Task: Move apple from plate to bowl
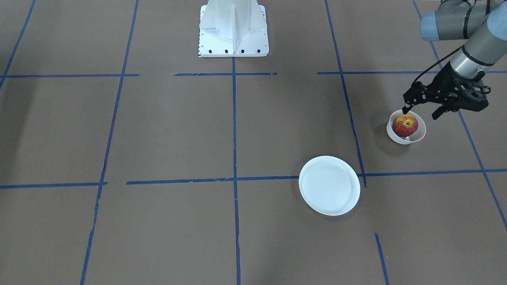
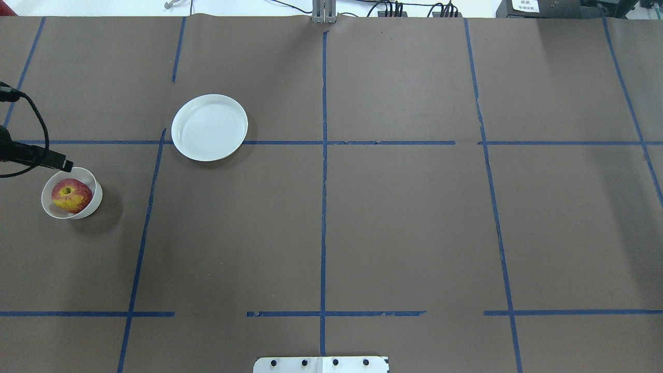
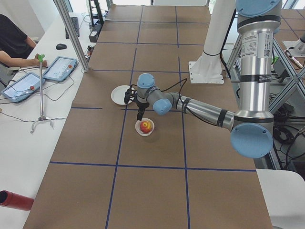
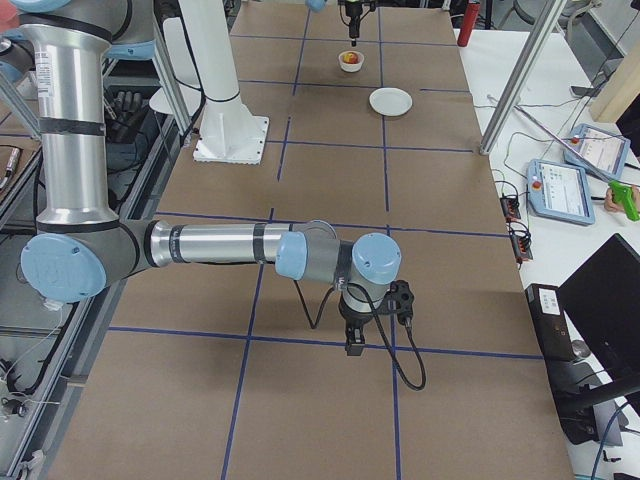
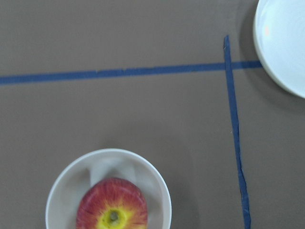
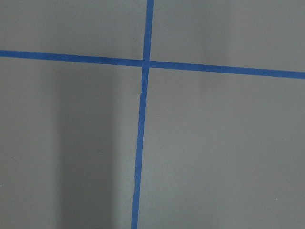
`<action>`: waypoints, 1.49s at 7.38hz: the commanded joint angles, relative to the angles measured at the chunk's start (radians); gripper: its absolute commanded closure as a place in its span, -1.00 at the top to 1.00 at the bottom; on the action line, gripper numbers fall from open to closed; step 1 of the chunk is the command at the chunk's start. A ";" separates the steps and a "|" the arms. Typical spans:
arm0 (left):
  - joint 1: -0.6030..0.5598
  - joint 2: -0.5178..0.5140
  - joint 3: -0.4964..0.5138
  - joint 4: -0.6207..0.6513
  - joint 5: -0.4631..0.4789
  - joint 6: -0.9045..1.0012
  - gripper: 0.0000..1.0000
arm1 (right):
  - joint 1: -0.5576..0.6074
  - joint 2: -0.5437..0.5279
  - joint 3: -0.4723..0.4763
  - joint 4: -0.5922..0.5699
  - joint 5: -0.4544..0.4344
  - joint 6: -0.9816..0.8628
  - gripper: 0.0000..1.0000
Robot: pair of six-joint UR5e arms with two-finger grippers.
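The red apple with a yellow-green stem patch lies inside the small cream bowl, stem dimple up. It also shows in the overhead view and the left wrist view. The white plate stands empty a little away from the bowl. My left gripper is open and holds nothing; it hovers well above the bowl's rim on the robot's side, with one fingertip over the rim. My right gripper shows only in the exterior right view, low over bare table far from the dishes; I cannot tell whether it is open or shut.
The brown table is marked with blue tape lines. The white robot base stands at the table's robot-side edge. Tablets and an operator sit at a side table past the far edge.
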 commanded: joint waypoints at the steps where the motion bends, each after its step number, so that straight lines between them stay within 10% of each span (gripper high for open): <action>1: -0.115 -0.008 0.006 0.080 -0.001 0.217 1.00 | 0.000 0.000 0.000 0.000 0.000 0.000 1.00; 7: -0.467 -0.041 0.090 0.534 -0.024 0.593 1.00 | 0.000 0.000 0.000 0.000 0.000 0.000 1.00; 11: -0.522 0.059 0.189 0.527 -0.177 0.742 1.00 | 0.000 0.000 0.000 0.000 0.000 0.000 1.00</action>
